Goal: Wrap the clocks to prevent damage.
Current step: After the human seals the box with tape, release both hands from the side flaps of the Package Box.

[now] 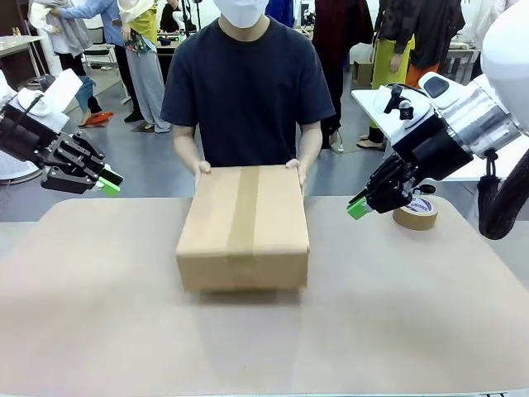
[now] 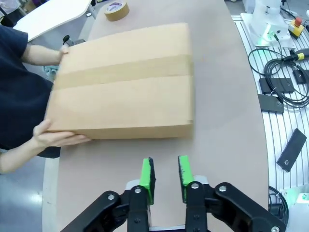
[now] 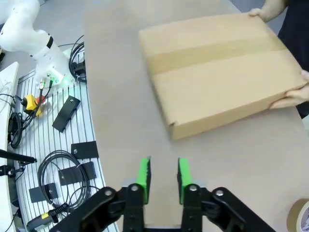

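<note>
A taped box is being held at its far end by a person's hands at mid-surface. Both grippers, left and right, are being kept above the side edges, fingers slightly apart, empty. Tape is lying near the far right edge.

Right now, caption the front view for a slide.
A person's hands hold a taped cardboard box on the table between two raised grippers, packing tape roll nearby.

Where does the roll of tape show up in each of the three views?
Front view: roll of tape at right, past the right pincer.
Left wrist view: top edge.
Right wrist view: bottom right corner, cut off.
Shared landmark: the taped cardboard box the person holds.
</note>
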You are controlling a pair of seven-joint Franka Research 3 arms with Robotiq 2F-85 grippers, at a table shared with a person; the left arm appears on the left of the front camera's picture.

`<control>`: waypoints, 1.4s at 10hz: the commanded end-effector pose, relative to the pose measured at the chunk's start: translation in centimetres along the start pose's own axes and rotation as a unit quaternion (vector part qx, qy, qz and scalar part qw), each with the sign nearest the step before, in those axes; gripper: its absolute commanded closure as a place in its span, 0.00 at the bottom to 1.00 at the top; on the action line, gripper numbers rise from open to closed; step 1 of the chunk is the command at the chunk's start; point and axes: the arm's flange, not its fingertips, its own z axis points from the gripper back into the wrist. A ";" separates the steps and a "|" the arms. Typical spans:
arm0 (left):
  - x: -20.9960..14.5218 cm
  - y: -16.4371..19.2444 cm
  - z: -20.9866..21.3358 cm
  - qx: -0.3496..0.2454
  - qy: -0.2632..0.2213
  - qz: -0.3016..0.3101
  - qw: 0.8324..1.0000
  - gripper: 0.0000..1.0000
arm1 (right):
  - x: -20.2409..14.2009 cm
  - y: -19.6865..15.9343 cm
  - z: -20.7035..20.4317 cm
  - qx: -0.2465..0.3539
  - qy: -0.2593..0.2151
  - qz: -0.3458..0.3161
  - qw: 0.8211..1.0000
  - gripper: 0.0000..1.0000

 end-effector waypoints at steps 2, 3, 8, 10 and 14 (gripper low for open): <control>0.4 -0.2 0.4 -0.008 0.010 0.009 1.000 0.00 | -1.2 0.5 -0.2 -0.023 -0.012 -0.016 1.000 0.00; 0.4 -0.3 0.4 -0.009 0.008 0.010 1.000 0.00 | -1.3 0.5 0.0 -0.024 -0.017 -0.016 0.999 0.00; 0.2 -0.1 0.4 -0.017 -0.002 0.019 1.000 0.01 | -1.3 0.7 -0.2 -0.014 -0.010 -0.010 1.000 0.00; 0.3 -0.1 0.4 -0.020 -0.003 0.018 1.000 0.00 | -1.2 0.6 -0.3 -0.010 -0.009 -0.008 1.000 0.00; -0.1 -0.2 0.1 -0.010 -0.006 0.009 1.000 0.00 | 0.1 -0.4 0.4 -0.012 -0.013 -0.001 1.000 0.00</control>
